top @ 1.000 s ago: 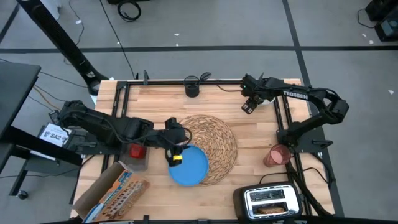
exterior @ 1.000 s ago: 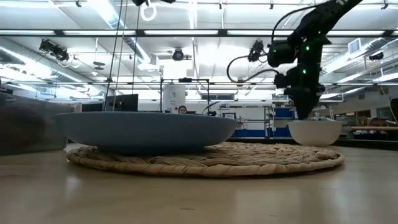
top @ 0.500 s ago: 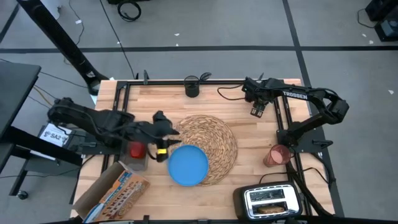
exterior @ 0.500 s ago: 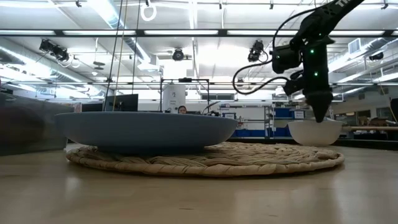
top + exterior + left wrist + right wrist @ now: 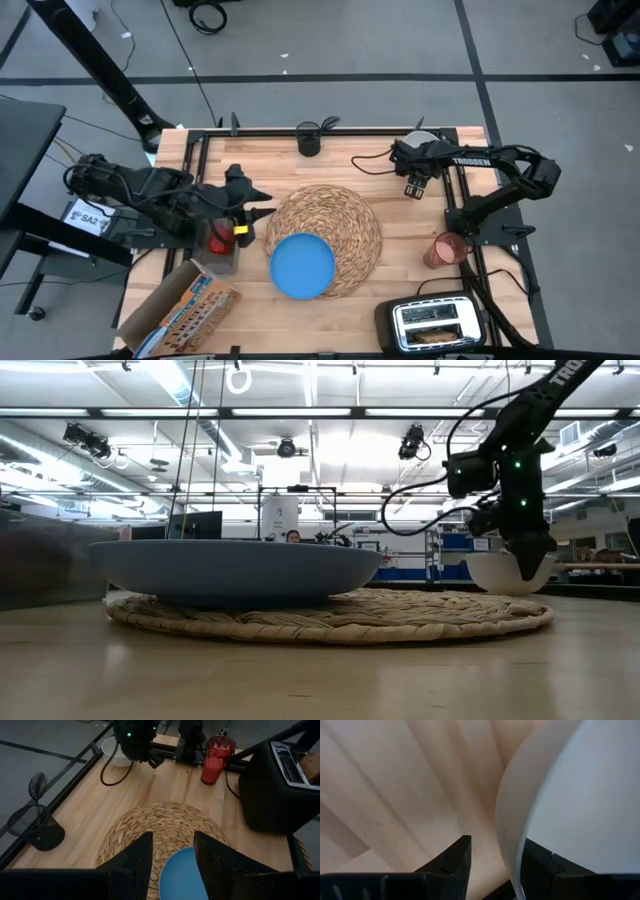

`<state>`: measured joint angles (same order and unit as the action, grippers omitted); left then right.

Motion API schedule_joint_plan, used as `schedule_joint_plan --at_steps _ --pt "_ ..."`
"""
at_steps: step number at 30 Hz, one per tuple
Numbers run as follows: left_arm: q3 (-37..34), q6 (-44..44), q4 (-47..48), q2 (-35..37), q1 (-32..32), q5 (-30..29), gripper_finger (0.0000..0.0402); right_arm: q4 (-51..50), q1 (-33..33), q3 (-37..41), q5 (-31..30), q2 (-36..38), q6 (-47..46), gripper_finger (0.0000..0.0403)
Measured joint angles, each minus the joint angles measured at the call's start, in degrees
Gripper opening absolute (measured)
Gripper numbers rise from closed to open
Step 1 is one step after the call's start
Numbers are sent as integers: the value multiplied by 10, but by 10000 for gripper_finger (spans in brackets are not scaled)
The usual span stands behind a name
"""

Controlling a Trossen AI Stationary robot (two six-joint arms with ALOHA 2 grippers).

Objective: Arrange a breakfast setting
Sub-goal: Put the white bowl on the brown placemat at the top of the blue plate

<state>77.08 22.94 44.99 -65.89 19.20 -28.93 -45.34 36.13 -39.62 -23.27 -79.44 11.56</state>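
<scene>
A blue plate [image 5: 302,266] lies on the round woven placemat [image 5: 345,222], toward its near left side. My left gripper [image 5: 258,212] is open and empty, left of the placemat, next to the red apple [image 5: 217,241]. My right gripper [image 5: 415,178] is open at the white bowl [image 5: 113,751] at the far right, its fingers on either side of the bowl's rim [image 5: 512,840]. The red cup [image 5: 443,250] stands at the right edge. The toast [image 5: 432,337] sits in the toaster. The spoon [image 5: 37,785] stands in the small black cup [image 5: 308,141]. My right gripper points down at the white bowl, one finger [image 5: 540,867] inside the rim and one finger [image 5: 455,860] outside it. I cannot tell whether either finger touches the bowl. The bowl rests on the table [image 5: 492,573].
A silver toaster [image 5: 435,322] stands at the near right corner. An open cardboard box [image 5: 180,310] lies at the near left. Black rails run along the table's left, right and far edges. Bare wood shows between the placemat and the right rail [image 5: 410,225].
My left gripper has drawn back from the blue plate toward the table's left edge; the plate stays on the placemat. My right gripper has gone down and toward the right edge to the white bowl, ending at its rim.
</scene>
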Motion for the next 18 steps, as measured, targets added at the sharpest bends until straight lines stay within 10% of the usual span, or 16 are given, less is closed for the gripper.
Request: schedule_joint_plan --at_steps 9,18 --pt "0 0 -1 15 -8 0 149 -16 -12 -6 -10 9 26 19" --pt "0 -24 -1 73 -8 -57 149 -204 -143 -114 -38 103 -28 7"
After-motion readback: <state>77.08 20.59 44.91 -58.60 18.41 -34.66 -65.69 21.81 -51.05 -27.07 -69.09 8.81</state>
